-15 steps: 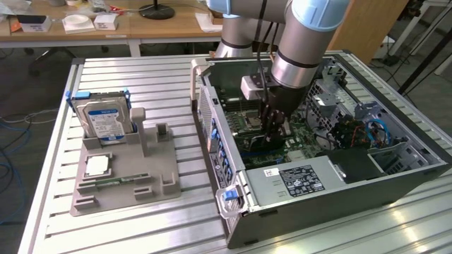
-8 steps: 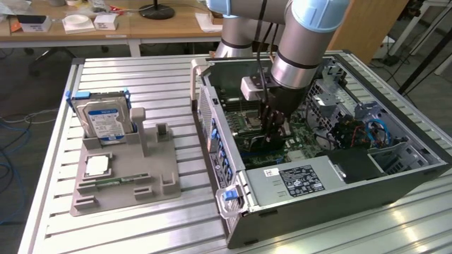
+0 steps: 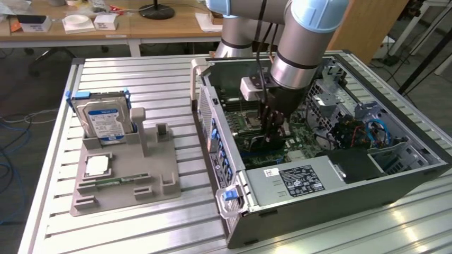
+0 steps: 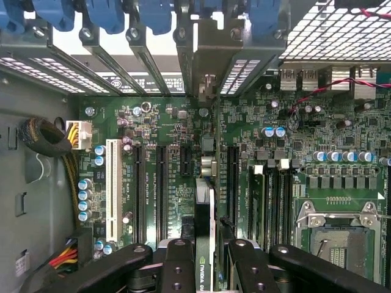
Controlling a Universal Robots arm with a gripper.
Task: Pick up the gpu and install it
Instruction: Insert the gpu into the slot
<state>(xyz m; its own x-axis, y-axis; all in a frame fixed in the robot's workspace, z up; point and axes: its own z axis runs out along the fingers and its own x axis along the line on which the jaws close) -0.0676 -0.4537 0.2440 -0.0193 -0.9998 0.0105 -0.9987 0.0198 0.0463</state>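
One robot arm point(image 3: 300, 47) reaches down into one open computer case point(image 3: 325, 159) that lies on a metal table point(image 3: 141, 69). Its one gripper point(image 3: 272, 138) is low inside the case, just over the green motherboard point(image 4: 165, 122). In the wrist view the gripper point(image 4: 206, 259) is opening around the gpu point(image 4: 205, 244), one thin card seen edge-on. The two black fingers point(image 4: 177, 262) part from the card, one on each side. The card stands upright over the board, between the slots, and its metal end reaches toward the back wall of the case. I cannot tell if the card is pushed all the way into a slot.

One white slot point(image 4: 112, 189) sits on the board, with two long black slots point(image 4: 149, 192) just beside it. Four memory slots point(image 4: 272, 207) lie near one empty chip socket point(image 4: 339, 235). One bundle of colored wires point(image 4: 64, 256) sits at the side of the board.

Outside the case, on the exterior view's left, one gray holder tray point(image 3: 124, 174) rests on the table. One silver hard drive point(image 3: 105, 121) with a blue and white label stands upright in it. One square chip point(image 3: 97, 165) lies flat on the tray, and one slim green memory stick point(image 3: 116, 181) lies just beside it.
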